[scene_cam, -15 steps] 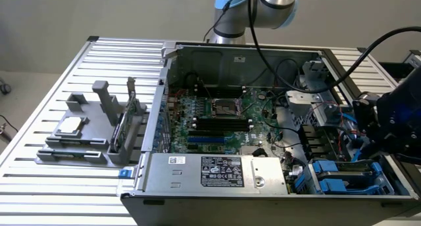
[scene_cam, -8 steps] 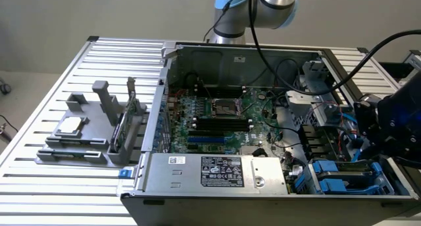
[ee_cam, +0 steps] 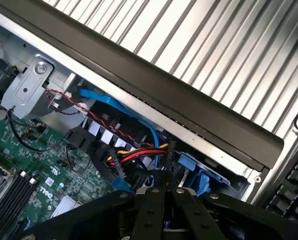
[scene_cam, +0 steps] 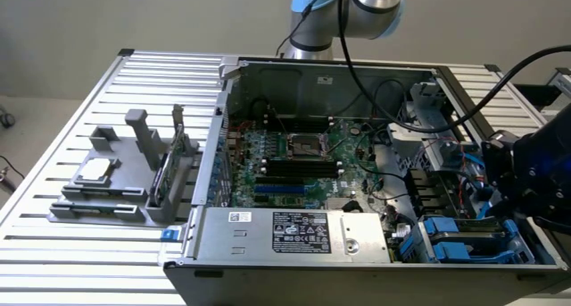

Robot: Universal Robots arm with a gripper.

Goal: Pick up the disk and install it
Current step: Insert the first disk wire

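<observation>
Caught black end effector (ee_cam: 164,191) pinched shut on nothing visible, above cables (ee_cam: 138,152) in open computer case (scene_cam: 357,279); found disk (scene_cam: 466,240) lying inside that case at exterior view's lower right.

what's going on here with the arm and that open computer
A robot arm is working inside an open computer case on a slatted table. Its gripper is shut and hangs over the drive-bay corner, close to the blue-framed disk, which lies in the bay among the cables. I can't see anything held by the gripper. On the exterior view's left, a grey fixture holds a small silver chip.
</observation>
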